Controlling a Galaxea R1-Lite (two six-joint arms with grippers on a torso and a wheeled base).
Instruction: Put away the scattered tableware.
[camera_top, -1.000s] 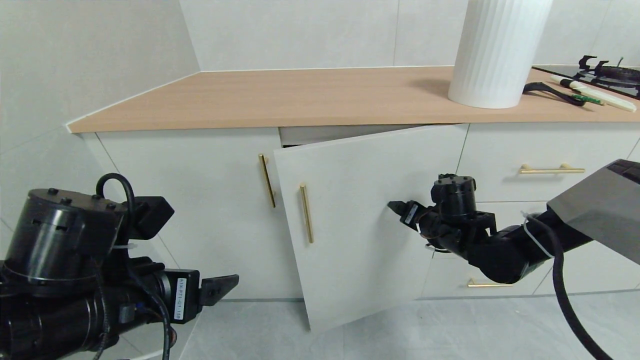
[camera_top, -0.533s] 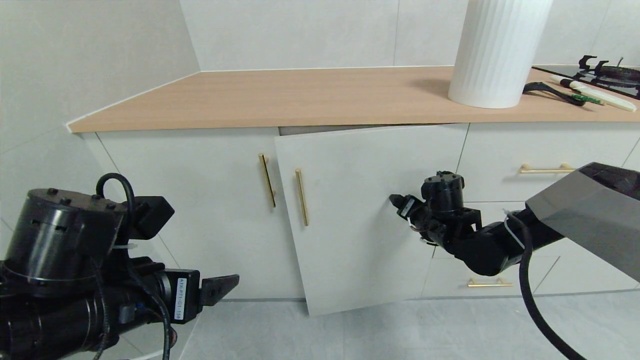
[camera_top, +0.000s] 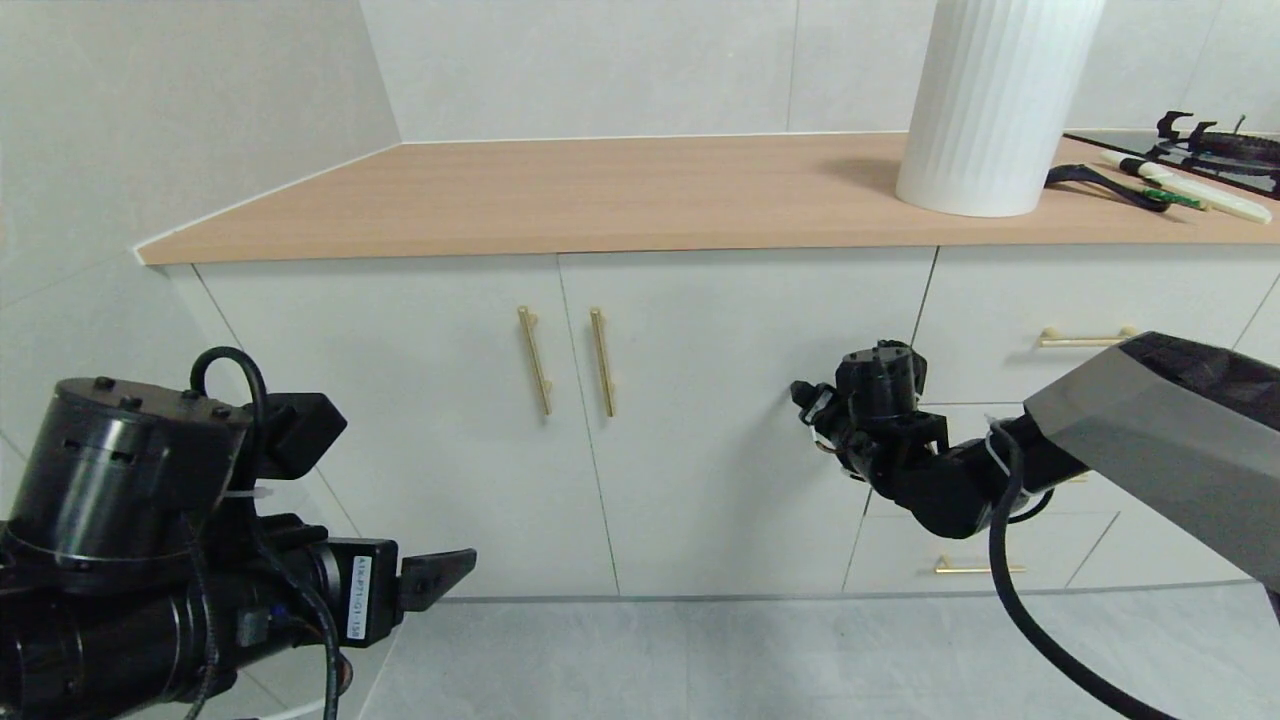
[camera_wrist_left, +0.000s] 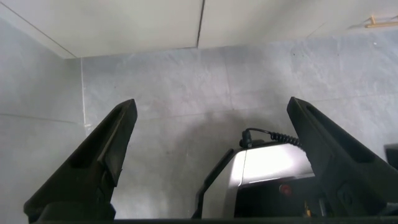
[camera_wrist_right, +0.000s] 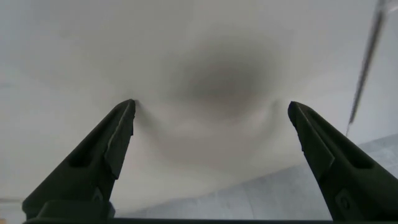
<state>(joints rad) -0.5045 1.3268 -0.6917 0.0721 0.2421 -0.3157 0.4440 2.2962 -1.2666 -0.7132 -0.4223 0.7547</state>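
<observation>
The right-hand cabinet door (camera_top: 740, 400) under the wooden counter (camera_top: 560, 195) stands flush with its frame, its gold handle (camera_top: 601, 362) beside the left door's handle (camera_top: 534, 360). My right gripper (camera_top: 806, 400) is open, with its fingertips against the door's face (camera_wrist_right: 205, 74); nothing is between its fingers (camera_wrist_right: 118, 134). My left gripper (camera_top: 440, 575) hangs low at the left, open and empty above the grey floor (camera_wrist_left: 186, 81). On the counter's far right lie a black ladle (camera_top: 1105, 183) and a white-and-green utensil (camera_top: 1185, 190).
A tall white ribbed vase (camera_top: 990, 100) stands on the counter next to the utensils, with a stove (camera_top: 1220, 145) behind them. Drawers with gold handles (camera_top: 1085, 338) sit right of the doors. A tiled wall closes off the left side.
The right cabinet door has swung from ajar to fully shut, with my right gripper moving forward against it. The left arm has stayed put.
</observation>
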